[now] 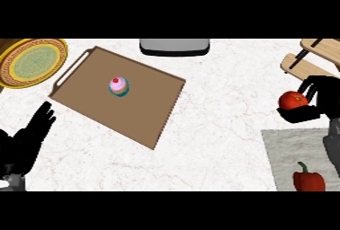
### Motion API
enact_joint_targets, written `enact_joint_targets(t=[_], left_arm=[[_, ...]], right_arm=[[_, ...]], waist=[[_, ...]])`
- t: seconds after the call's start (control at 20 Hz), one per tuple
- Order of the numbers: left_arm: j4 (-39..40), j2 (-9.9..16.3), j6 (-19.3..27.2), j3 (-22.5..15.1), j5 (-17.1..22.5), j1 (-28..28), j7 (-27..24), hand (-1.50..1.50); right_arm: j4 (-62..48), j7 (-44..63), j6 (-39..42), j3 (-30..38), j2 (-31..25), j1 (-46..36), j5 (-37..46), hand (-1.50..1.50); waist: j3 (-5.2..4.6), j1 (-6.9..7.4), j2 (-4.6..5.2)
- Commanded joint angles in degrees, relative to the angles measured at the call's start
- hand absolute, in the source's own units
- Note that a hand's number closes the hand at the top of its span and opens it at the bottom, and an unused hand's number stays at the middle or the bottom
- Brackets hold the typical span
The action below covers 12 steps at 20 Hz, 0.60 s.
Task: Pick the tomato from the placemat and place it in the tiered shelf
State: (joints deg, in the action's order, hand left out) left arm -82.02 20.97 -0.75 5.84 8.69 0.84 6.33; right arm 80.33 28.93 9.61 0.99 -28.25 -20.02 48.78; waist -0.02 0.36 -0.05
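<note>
The red tomato (291, 100) is held in my right hand (317, 102), whose black fingers curl round it at the right edge of the head view. It hangs above the counter between the grey placemat (295, 146) and the wooden tiered shelf (313, 60) at the upper right, just below the shelf's lower board. My left hand (26, 139) rests open at the lower left, fingers pointing up.
A red bell pepper (309, 179) lies on the placemat's near part. A brown tray (143, 112) with a small cupcake (119, 86) sits left of centre. A round golden plate (32, 63) is at the far left, a grey appliance (175, 46) at the top middle.
</note>
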Motion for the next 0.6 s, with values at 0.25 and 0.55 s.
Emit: enact_joint_targets(t=[0.25, 0.55], left_arm=[[0.3, 0.36, -1.15, 2.29, 0.7, 0.71, -0.63, 0.0], [1.79, -2.68, 0.37, -0.38, -2.07, -0.18, -1.86, 0.0]], right_arm=[[20.46, 9.23, 7.03, 10.23, 1.46, 0.07, -11.49, 1.5], [31.45, 17.35, 11.45, 20.53, -0.01, -3.8, -21.25, 1.5]], waist=[[-0.03, -1.26, -0.38], [-0.02, -1.37, -0.31]])
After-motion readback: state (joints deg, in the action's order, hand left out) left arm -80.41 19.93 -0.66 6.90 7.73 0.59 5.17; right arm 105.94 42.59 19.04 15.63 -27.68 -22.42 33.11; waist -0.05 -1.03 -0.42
